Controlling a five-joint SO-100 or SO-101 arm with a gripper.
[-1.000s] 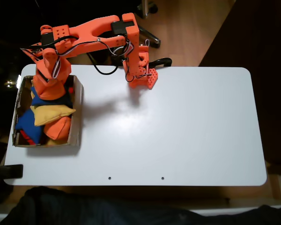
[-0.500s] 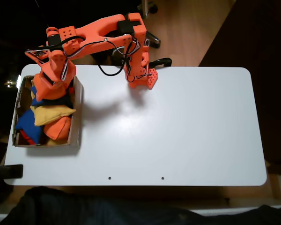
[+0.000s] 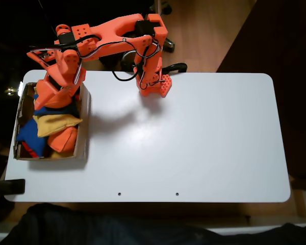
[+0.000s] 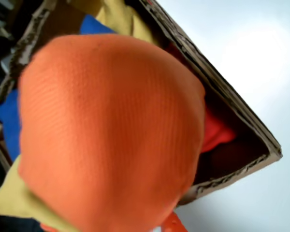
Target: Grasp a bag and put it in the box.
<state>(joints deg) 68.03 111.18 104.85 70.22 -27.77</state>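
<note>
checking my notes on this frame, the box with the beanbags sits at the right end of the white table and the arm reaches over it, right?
Not quite: the fixed view shows the box at the left end of the white table, not the right. The rest holds: the arm reaches over it, and beanbags lie inside, among them a yellow beanbag.

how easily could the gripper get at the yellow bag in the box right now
Probably not easily: the gripper sits over the box with an orange bag filling its front, which would block it from the yellow bag.
</note>
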